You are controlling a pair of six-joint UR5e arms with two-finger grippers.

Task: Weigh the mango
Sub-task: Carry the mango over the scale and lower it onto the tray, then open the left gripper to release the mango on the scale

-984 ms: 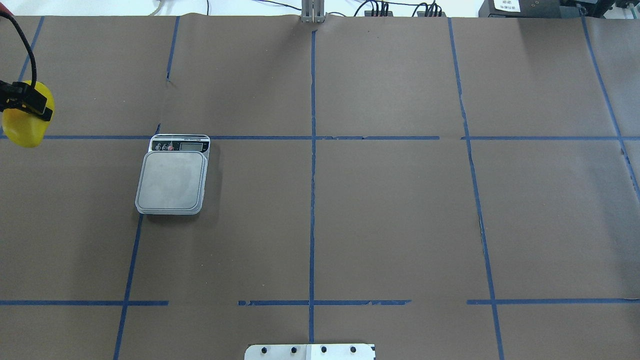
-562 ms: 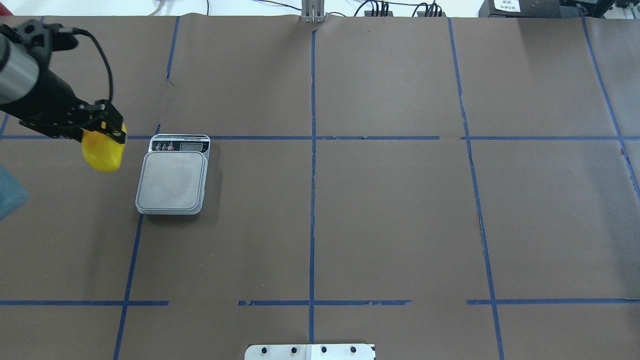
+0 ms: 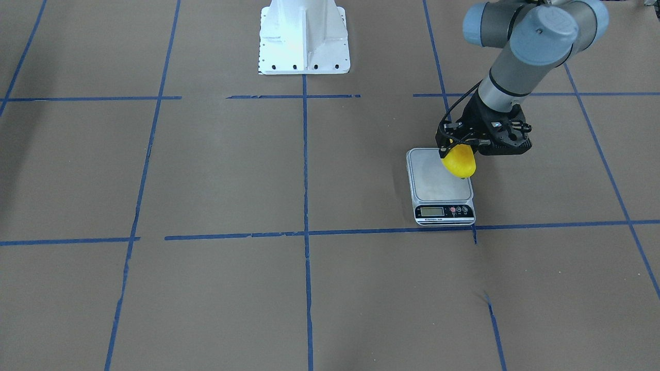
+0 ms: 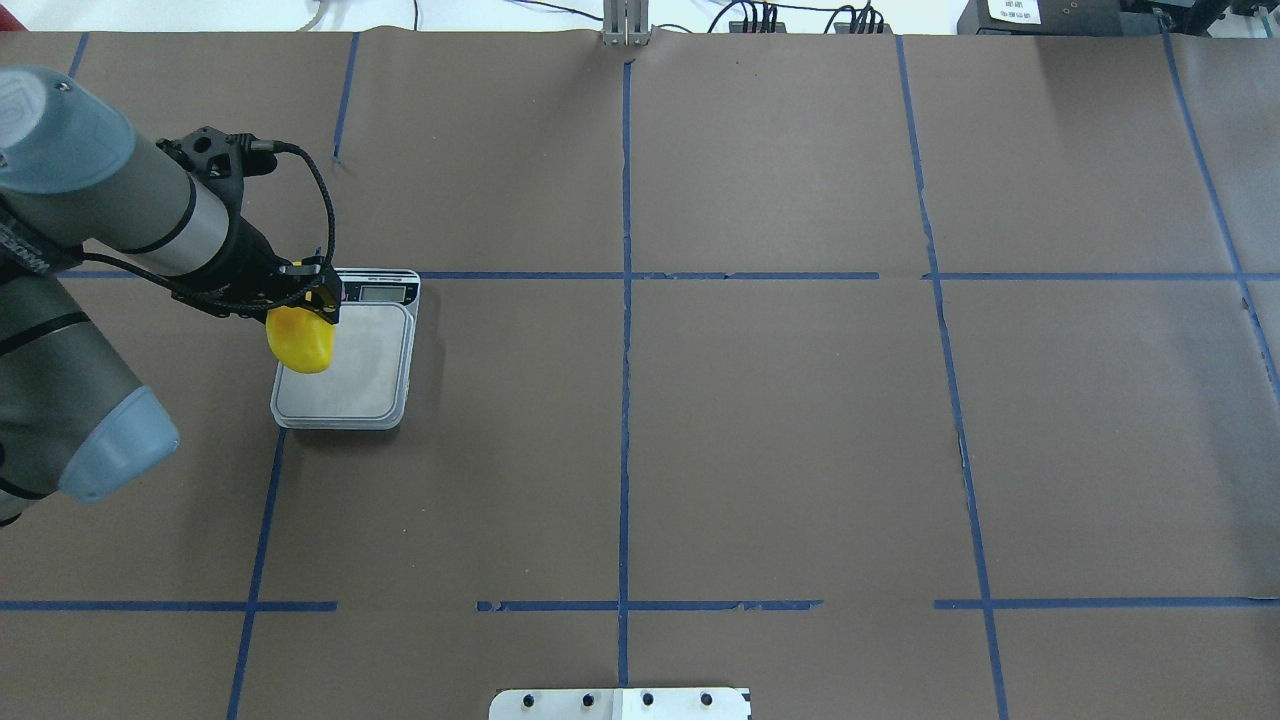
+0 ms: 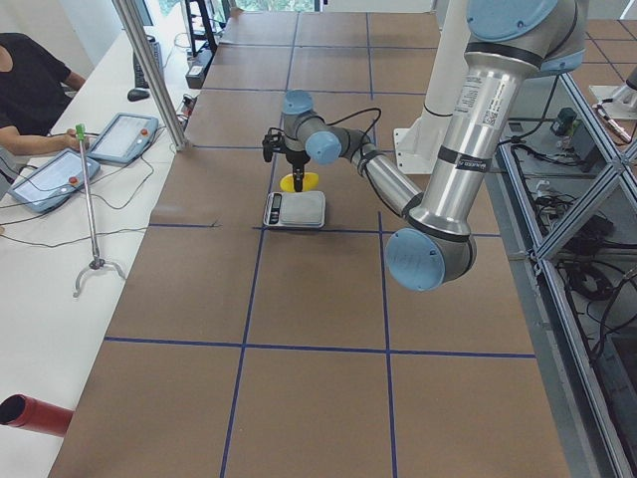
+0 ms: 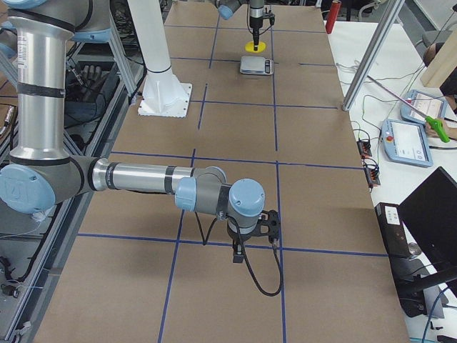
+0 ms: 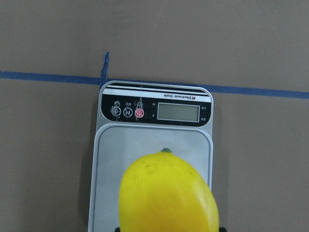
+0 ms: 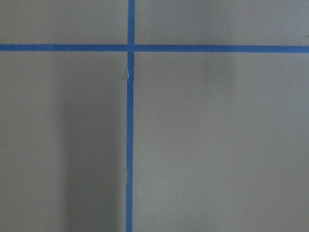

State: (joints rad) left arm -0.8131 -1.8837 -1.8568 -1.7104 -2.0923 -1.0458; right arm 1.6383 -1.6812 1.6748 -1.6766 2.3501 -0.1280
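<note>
My left gripper [image 4: 303,308] is shut on the mango [image 4: 300,342], a glossy bright yellow fruit that hangs below the fingers. It holds the mango just above the left part of the scale's grey platform [image 4: 355,370]. In the front-facing view the mango [image 3: 459,162] hangs over the scale [image 3: 435,180] on its right side. In the left wrist view the mango [image 7: 166,195] fills the bottom, with the scale's display [image 7: 177,112] beyond it. My right gripper [image 6: 251,230] hovers high over bare paper far from the scale. I cannot tell whether it is open or shut.
Brown paper with a blue tape grid [image 4: 625,300] covers the table. The white robot base [image 3: 304,36] stands at the robot's side. An operator [image 5: 30,85] sits at a side desk with tablets [image 5: 119,137]. A metal post [image 5: 149,70] stands at the table's far edge.
My left arm has swung in from the overhead view's left edge toward the right with the mango, from beside the scale to above its platform.
</note>
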